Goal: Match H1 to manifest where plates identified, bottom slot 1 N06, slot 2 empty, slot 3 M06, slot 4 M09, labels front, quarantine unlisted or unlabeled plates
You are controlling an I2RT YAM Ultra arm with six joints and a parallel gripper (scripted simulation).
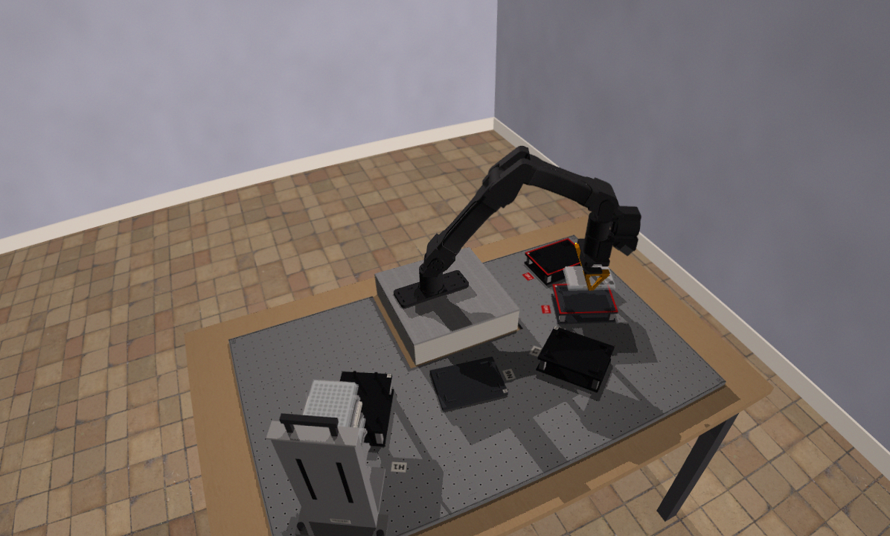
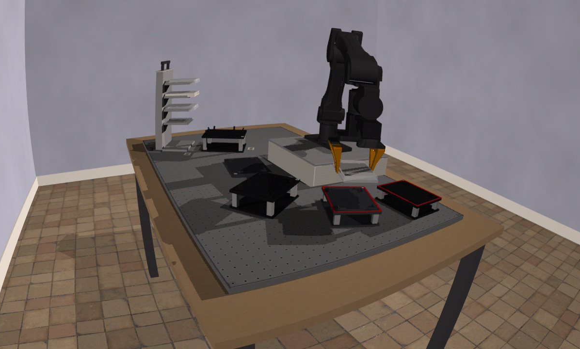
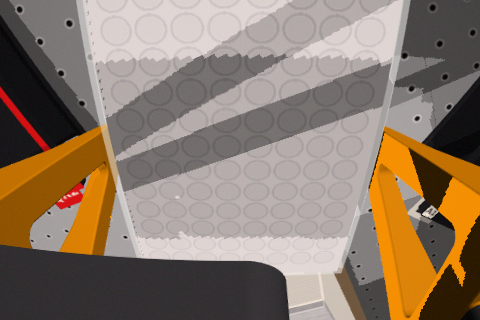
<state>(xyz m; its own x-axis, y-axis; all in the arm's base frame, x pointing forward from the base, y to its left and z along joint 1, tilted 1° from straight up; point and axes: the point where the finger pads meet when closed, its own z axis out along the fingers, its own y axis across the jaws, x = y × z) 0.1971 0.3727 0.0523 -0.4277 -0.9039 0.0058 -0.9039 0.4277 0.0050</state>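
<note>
My gripper (image 3: 242, 138) is shut on a white well plate (image 3: 243, 94), its orange fingers pressing the two long sides. In the top and exterior views the plate (image 1: 584, 280) hangs level a little above the deck, over the far end of the nearer red-edged quarantine nest (image 1: 584, 303), apart from it. From the other side the plate (image 2: 358, 168) shows between the fingertips (image 2: 355, 158), behind that nest (image 2: 350, 199). No ID label shows on the plate. The plate hotel H1 (image 1: 331, 433) stands at the far corner (image 2: 170, 108), with a white plate (image 1: 331, 400) seen at its top.
A second red-edged nest (image 1: 554, 257) stands empty beside the first. A black raised nest (image 1: 574, 356), a flat black pad (image 1: 468, 381) and the arm's grey pedestal (image 1: 448, 306) fill the middle. Another black nest (image 1: 375, 400) stands next to the hotel.
</note>
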